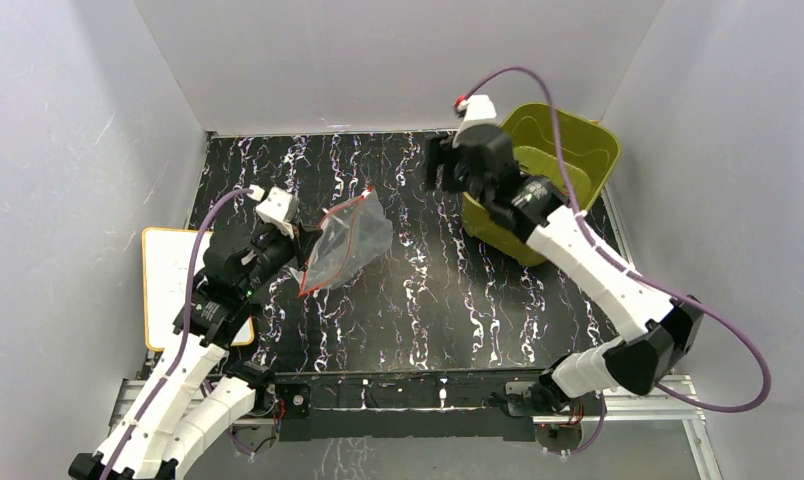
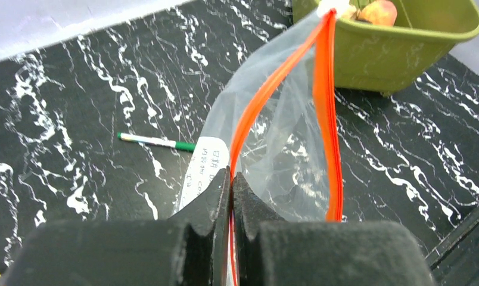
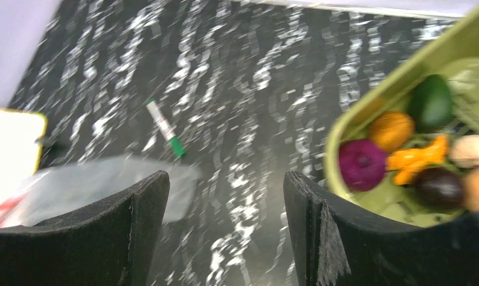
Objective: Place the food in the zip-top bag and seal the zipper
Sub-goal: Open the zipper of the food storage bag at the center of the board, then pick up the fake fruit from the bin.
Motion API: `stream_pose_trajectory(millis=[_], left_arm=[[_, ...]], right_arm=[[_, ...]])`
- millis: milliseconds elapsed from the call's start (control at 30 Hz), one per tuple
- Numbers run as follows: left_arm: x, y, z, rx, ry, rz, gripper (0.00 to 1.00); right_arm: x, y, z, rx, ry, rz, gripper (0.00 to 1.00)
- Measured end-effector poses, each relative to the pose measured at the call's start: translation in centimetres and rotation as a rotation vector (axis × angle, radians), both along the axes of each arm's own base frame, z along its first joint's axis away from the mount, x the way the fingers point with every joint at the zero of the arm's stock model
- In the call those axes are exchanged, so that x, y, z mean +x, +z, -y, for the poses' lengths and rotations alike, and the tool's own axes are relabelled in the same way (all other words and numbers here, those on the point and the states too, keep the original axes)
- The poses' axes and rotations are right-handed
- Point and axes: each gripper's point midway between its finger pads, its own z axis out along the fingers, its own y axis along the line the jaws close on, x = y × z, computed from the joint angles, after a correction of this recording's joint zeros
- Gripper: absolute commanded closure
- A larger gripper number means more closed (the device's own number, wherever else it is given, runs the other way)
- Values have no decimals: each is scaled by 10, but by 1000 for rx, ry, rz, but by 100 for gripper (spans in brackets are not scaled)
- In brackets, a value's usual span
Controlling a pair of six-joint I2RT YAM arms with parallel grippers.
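Left wrist view shows the left gripper [image 2: 232, 179] closed tight on the zipper [image 2: 325, 89] of the zip-top bag [image 2: 285, 155], whose mouth stands open. The right gripper [image 3: 225, 182] is partly open and empty, beside the green basket [image 3: 374, 95] where the food [image 3: 362, 164] lies

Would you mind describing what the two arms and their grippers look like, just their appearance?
The left arm and right arm have white link shells with black joint housings. A purple cable loops along each, and a small white block tops each wrist. The left gripper and right gripper have thick, matte black fingers tapering towards the tips.
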Motion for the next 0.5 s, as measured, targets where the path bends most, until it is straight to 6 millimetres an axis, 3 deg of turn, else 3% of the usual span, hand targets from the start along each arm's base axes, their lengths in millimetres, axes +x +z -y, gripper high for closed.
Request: stream_pose_trajectory(millis=[67,233,500], left_arm=[[3,13,0,2,0,26,100],[2,34,-1,-16,4,73,100],[-7,30,-2,-42,2,42,100]], right_arm=[[34,2,36,-25,-101,-6,32],[83,-21,106,-84,-287,-69,34],[119,-67,194,-103,-466,-142,30]])
